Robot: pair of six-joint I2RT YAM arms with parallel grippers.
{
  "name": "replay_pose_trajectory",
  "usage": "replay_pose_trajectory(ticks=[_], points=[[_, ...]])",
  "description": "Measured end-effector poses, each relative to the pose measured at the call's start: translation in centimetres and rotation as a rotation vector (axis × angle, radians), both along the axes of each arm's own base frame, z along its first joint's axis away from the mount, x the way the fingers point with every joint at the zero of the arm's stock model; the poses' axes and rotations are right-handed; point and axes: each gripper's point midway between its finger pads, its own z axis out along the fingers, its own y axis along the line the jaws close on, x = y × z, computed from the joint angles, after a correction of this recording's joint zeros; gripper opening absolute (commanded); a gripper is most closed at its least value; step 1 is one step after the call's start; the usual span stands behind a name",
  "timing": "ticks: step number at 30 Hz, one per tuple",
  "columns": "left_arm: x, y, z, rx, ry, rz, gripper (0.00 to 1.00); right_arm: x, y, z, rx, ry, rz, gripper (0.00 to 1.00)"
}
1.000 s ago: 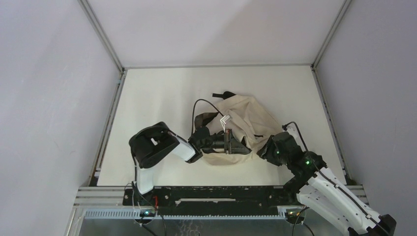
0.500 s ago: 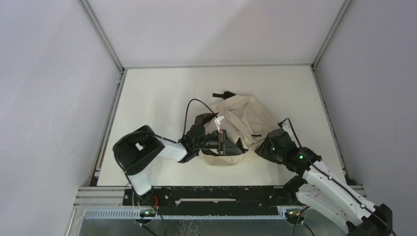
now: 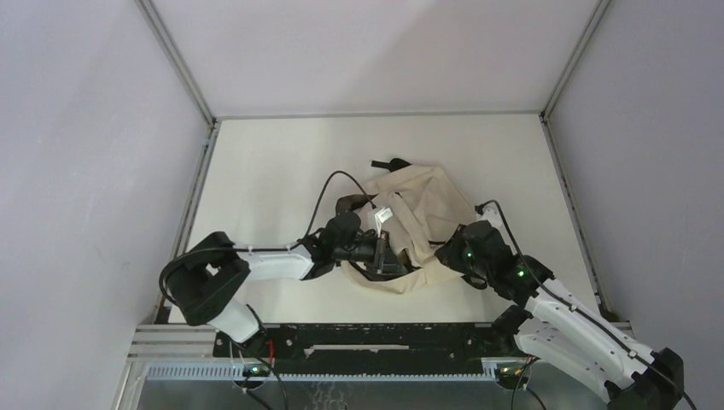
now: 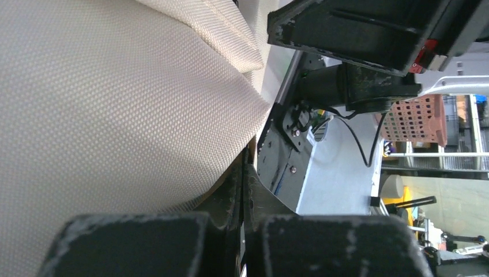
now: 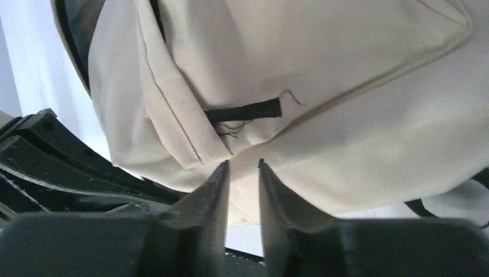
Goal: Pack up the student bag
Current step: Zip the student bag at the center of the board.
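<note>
Nothing readable in any of my views. White tag (image 3: 383,214) on left wrist cam is way too small from top cam, can't tell if it has print. Wrist cams up close on canvas, no lettering legible there. Orange crate (image 4: 415,118) in background of left wrist view is too far and blurry to read.

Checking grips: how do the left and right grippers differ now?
The left gripper is shut, pinching an edge of the student bag; the right gripper has its jaws slightly apart, clamping nothing. Left works the bag's left side, right its right. Both are at the bag.
</note>
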Motion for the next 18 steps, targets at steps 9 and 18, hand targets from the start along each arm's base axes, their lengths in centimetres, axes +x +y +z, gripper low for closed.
replay_pose_trajectory(ticks=[9, 18], points=[[-0.4, 1.6, 0.0, 0.081, -0.04, 0.021, 0.0, -0.3, 1.7, -0.5, 0.082, 0.1, -0.044, 0.49], [-1.2, 2.1, 0.1, 0.129, -0.092, 0.023, 0.0, -2.1, 3.5, 1.1, 0.384, 0.251, -0.194, 0.62]])
